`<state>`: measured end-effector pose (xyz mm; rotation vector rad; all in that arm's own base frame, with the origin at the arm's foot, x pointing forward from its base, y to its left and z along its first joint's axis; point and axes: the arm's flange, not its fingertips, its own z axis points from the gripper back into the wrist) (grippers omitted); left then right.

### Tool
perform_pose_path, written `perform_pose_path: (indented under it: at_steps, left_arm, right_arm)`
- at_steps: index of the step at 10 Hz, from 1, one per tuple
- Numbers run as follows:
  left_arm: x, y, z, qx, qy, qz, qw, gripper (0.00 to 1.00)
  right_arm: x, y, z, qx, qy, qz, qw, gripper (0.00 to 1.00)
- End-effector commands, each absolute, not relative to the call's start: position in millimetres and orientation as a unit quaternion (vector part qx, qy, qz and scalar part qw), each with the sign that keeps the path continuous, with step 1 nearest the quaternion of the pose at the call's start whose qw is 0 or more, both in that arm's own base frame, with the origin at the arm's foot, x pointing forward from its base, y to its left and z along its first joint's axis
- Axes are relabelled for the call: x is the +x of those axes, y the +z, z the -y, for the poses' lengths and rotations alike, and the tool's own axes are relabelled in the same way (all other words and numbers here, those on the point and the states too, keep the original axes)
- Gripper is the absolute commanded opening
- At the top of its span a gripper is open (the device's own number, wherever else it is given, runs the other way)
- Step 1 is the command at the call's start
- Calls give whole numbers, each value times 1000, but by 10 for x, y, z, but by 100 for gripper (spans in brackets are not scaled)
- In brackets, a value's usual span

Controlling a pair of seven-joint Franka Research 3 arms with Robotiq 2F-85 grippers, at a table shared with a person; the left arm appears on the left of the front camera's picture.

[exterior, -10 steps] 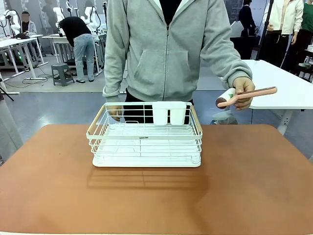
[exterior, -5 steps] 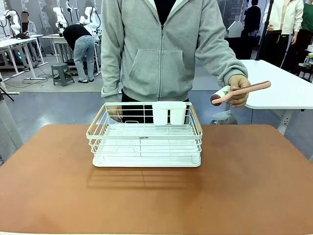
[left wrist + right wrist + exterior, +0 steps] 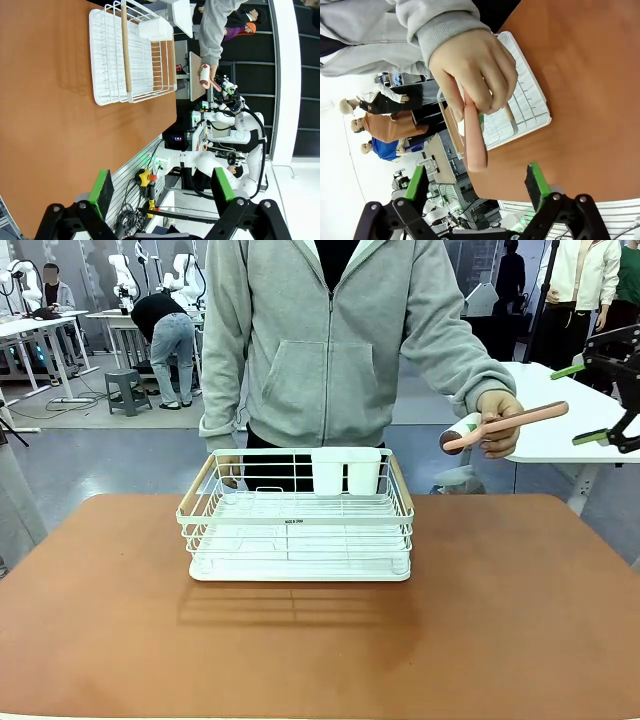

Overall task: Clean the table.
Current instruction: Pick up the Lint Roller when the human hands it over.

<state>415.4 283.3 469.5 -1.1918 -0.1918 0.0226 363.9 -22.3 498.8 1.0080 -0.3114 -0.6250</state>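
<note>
The table [image 3: 500,620] has a wide reddish-brown top. At its far side a person's hand [image 3: 497,420] holds out a lint roller [image 3: 505,425] by its pink handle, above the table's far right corner. My right gripper [image 3: 580,403] stands open just right of the handle's end. In the right wrist view the handle [image 3: 474,140] points down toward the gap of the right gripper [image 3: 476,185], without touching the pads [image 3: 415,182]. My left gripper [image 3: 162,187] hangs open and empty above the table [image 3: 50,125].
A white wire dish rack [image 3: 297,520] with wooden side rails and two white cups stands at the middle far side of the table; the person's other hand rests behind its left corner. A white table [image 3: 590,420] stands behind on the right.
My right gripper has come into the front view from the right edge, beside the roller's handle. The person's hand with the roller has shifted slightly.
</note>
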Motion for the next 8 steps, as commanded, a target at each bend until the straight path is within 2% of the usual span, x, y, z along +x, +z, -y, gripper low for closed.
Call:
perform_pose_path:
  at_steps: [1, 8]
  left_arm:
    - [4122, 4711, -2845, -563, 9, 90, 821, 100]
    - [4122, 4711, -2845, -563, 9, 90, 821, 100]
  right_arm:
    - [3577, 4815, 60, 476, -307, 150, 810, 100]
    - [3794, 4647, 29, 492, -312, 163, 796, 100]
